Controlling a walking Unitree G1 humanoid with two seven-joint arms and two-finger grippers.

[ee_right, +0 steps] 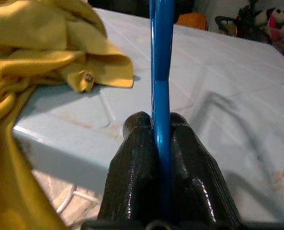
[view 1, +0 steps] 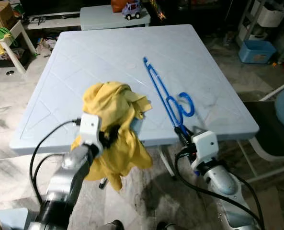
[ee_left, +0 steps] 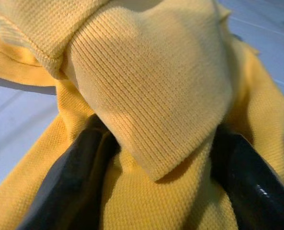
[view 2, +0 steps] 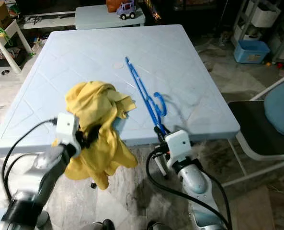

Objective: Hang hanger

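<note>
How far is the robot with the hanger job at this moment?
Done: the hanger is picked up. The right gripper is shut on the blue hanger, which slants over the light blue table. The left gripper is open at the yellow shirt, part draped over the table's near edge. Left: the shirt is not yet on the hanger, and nothing is hung.

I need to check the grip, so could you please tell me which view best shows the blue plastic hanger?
The left eye view: most of the blue plastic hanger shows, above the table. The right wrist view shows the right pincer shut on it.
</note>
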